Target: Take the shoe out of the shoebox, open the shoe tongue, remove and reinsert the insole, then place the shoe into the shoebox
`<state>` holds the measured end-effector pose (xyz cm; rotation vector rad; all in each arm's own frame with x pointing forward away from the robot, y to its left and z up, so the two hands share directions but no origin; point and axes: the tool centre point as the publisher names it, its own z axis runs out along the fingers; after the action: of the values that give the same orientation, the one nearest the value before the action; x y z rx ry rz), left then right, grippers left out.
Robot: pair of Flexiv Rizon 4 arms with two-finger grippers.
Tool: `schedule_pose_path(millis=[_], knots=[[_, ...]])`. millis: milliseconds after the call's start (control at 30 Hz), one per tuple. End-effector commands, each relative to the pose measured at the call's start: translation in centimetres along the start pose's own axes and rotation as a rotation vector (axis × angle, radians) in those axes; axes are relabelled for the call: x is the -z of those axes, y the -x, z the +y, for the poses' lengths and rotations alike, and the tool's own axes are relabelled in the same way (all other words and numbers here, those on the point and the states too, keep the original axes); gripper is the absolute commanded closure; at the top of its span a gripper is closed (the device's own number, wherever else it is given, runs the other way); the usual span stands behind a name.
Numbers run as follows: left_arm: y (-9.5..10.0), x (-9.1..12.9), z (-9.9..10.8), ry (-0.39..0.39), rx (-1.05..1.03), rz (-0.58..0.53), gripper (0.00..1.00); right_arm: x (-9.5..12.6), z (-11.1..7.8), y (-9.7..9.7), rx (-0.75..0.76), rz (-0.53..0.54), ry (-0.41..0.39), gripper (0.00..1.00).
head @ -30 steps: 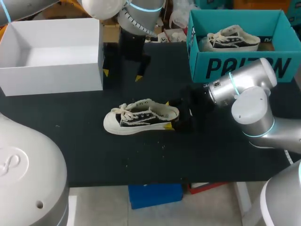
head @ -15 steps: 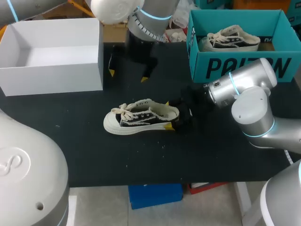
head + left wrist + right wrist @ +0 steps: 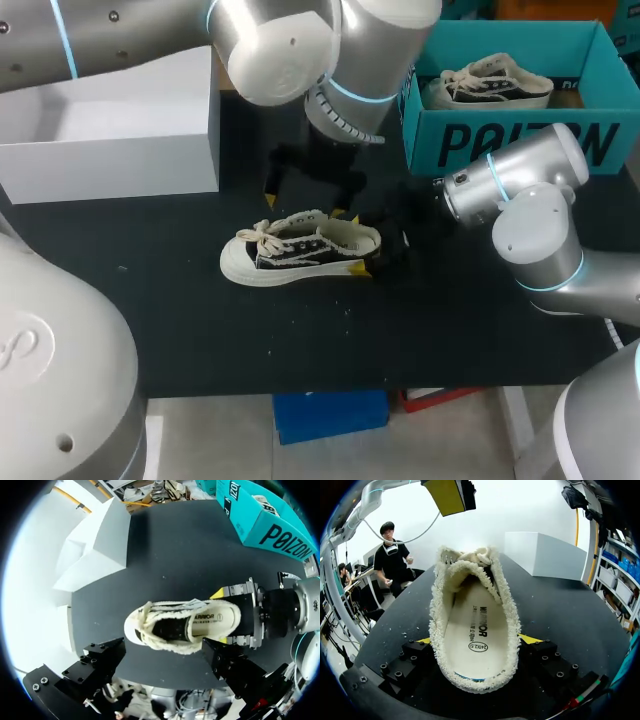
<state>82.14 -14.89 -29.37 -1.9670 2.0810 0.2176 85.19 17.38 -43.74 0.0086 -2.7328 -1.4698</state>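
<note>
A cream and black low sneaker [image 3: 300,248] lies on its sole on the black table [image 3: 200,320], toe to the left. My right gripper [image 3: 355,243] is at the heel, with a yellow tip on each side, shut on the shoe. In the right wrist view the shoe [image 3: 475,630] fills the space between both fingers of the gripper [image 3: 477,640], and the insole shows inside. My left gripper [image 3: 305,205] hangs open just above and behind the shoe's laces. In the left wrist view the shoe [image 3: 182,626] lies ahead between the left gripper's [image 3: 165,665] spread fingers, apart from them.
An empty white box [image 3: 110,150] stands at the back left. A teal shoebox [image 3: 500,140] at the back right holds a second sneaker [image 3: 490,80]. The front half of the table in front of the shoe is bare black mat.
My left arm has come forward and to the right from beside the white box, lowering its open gripper over the shoe. The right gripper and the shoe have stayed still.
</note>
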Motion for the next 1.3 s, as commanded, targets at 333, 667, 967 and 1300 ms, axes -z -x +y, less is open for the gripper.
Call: schedule_pose_path(millis=[333,667,967,1300], knots=[[-4.3,-3.3,0.0,0.053,-0.052,-0.064,0.00,-0.2,0.0,0.1,-0.002,-0.002,-0.001,1.00],[-4.6,-5.3,-0.1,0.075,-0.041,-0.112,0.00,-0.2,0.0,0.1,-0.002,-0.002,-0.001,1.00],[-4.3,-7.3,0.2,0.111,-0.031,-0.134,0.00,-0.2,0.0,0.1,-0.002,-0.002,-0.001,1.00],[-3.3,-8.6,0.3,0.129,-0.017,-0.174,0.00,-0.2,0.0,0.1,-0.002,-0.002,-0.001,1.00]])
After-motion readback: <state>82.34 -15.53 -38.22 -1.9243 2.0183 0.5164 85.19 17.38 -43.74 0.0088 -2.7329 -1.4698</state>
